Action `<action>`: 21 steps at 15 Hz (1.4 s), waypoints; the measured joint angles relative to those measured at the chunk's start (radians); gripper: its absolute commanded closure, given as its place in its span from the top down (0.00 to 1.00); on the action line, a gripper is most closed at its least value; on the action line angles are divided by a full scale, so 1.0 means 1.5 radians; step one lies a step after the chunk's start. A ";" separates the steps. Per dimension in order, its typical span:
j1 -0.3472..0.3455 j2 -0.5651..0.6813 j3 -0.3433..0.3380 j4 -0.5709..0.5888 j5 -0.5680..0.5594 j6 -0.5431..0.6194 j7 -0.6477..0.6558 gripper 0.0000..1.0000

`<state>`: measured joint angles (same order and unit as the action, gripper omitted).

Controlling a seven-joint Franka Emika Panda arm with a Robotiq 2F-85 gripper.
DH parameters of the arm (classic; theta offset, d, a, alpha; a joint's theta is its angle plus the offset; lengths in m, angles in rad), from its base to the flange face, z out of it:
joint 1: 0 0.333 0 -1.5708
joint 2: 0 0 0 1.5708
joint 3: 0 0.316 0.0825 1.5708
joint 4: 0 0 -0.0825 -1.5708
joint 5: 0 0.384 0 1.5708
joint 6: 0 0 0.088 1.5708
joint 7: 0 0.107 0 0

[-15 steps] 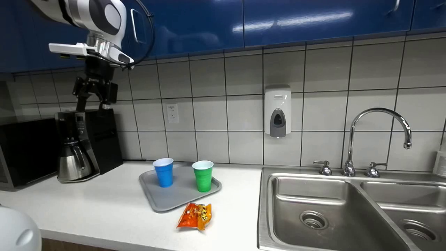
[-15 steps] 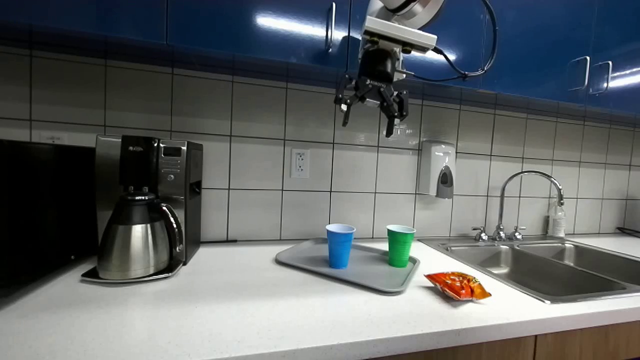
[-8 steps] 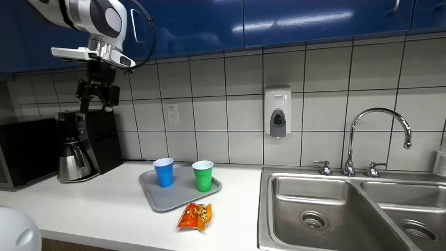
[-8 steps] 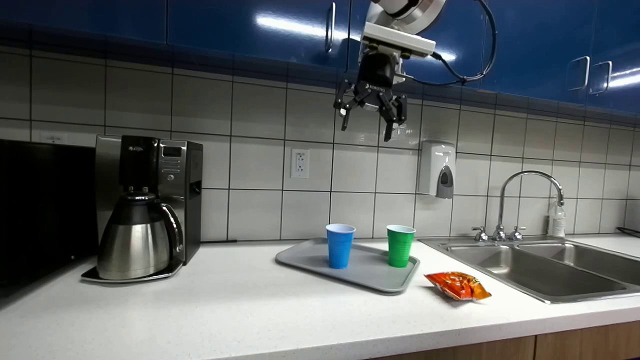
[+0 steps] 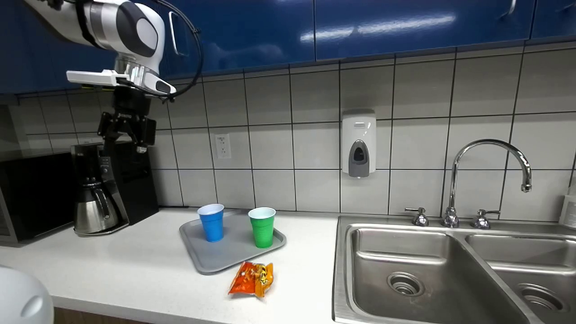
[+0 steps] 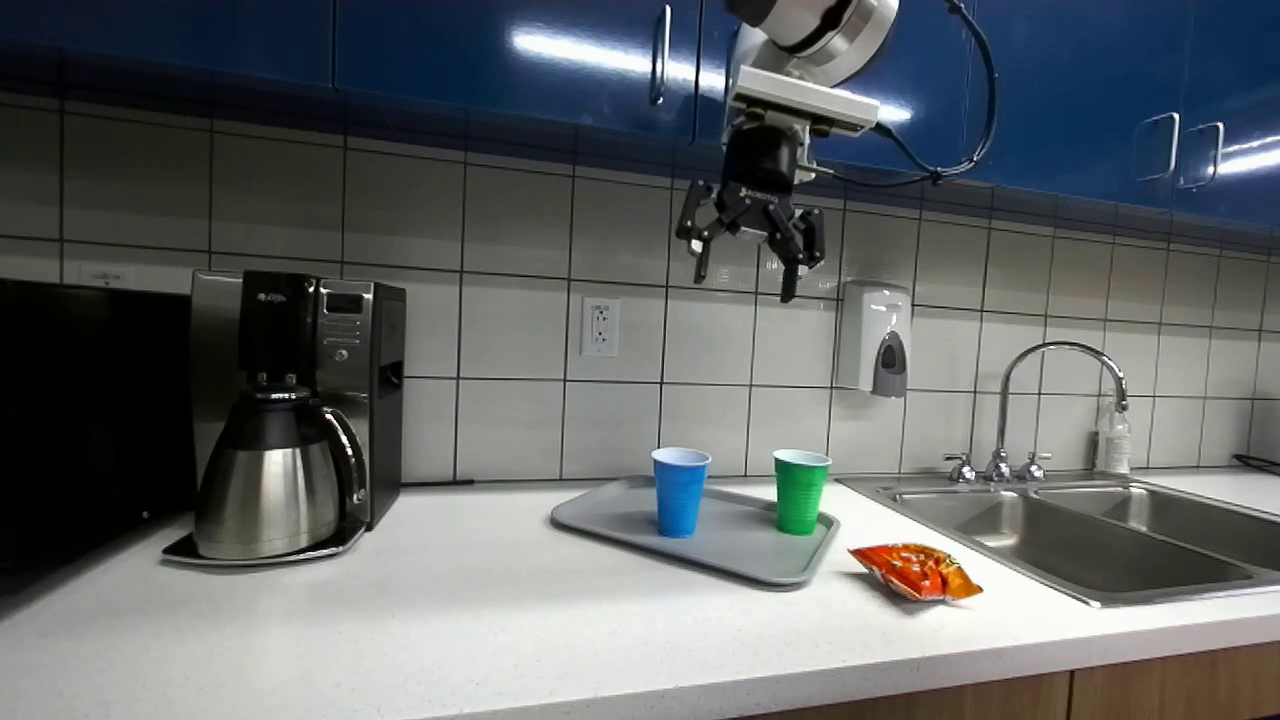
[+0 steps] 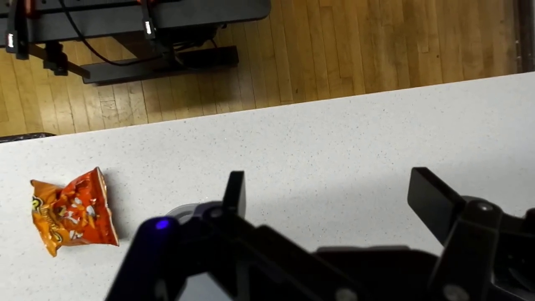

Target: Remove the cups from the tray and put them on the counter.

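Observation:
A blue cup [image 5: 212, 225] and a green cup [image 5: 263, 229] stand upright and apart on a grey tray [image 5: 216, 264]. The same blue cup [image 6: 680, 497], green cup [image 6: 799, 497] and tray [image 6: 745, 562] show in an exterior view. The tray lies on the white counter [image 6: 400, 640]. My gripper [image 6: 745, 288] is open and empty, high above the counter and well above the cups' rims. In the wrist view the open fingers [image 7: 328, 179] have bare counter between them. Only a bit of tray edge [image 7: 180, 211] shows there; the cups do not show.
An orange snack bag [image 6: 918, 572] lies on the counter beside the tray; it also shows in the wrist view [image 7: 77, 211]. A coffee maker [image 6: 385, 400] stands at the left, a sink [image 5: 400, 270] at the right. Blue cabinets [image 6: 500, 110] hang above, close to the arm.
My gripper has come down a little and shifted slightly to the right in both exterior views, still open. The cups, tray and bag have not moved.

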<state>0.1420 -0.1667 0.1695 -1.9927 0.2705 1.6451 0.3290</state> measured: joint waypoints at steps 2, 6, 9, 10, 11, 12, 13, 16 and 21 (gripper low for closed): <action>0.000 -0.004 0.000 -0.016 -0.004 0.000 -0.010 1.00; 0.000 -0.008 -0.002 -0.051 -0.015 0.010 -0.023 1.00; 0.000 -0.008 -0.003 -0.081 -0.025 0.034 -0.027 1.00; 0.000 -0.008 -0.003 -0.092 -0.028 0.045 -0.027 1.00; 0.000 -0.008 -0.003 -0.103 -0.031 0.058 -0.028 1.00; 0.000 -0.008 -0.003 -0.113 -0.035 0.072 -0.028 1.00; 0.000 -0.007 -0.003 -0.124 -0.041 0.088 -0.028 1.00; 0.000 -0.006 -0.003 -0.147 -0.062 0.140 -0.028 1.00; 0.000 0.011 -0.004 -0.155 -0.109 0.211 -0.044 1.00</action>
<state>0.1418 -0.1503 0.1639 -2.2255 0.1073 1.9609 0.2633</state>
